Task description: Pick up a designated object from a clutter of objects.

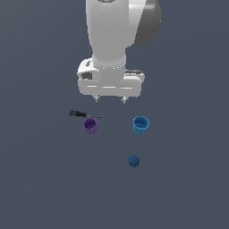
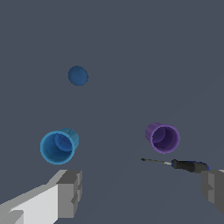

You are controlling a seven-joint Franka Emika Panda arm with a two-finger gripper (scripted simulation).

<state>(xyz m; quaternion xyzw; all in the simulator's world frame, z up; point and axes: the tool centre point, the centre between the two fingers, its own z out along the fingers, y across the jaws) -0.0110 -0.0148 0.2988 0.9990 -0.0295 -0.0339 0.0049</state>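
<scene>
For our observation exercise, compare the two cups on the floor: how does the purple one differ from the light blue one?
Colour: the purple cup against the light blue cup. Size: the purple cup looks slightly smaller. Neighbours: the purple cup sits right by the black screwdriver; the light blue cup stands alone, nearer the dark blue ball. Both are upright, open-topped and appear empty.

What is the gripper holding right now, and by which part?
Nothing. The gripper is open above the surface, with the ball, both cups and the screwdriver lying untouched.
</scene>
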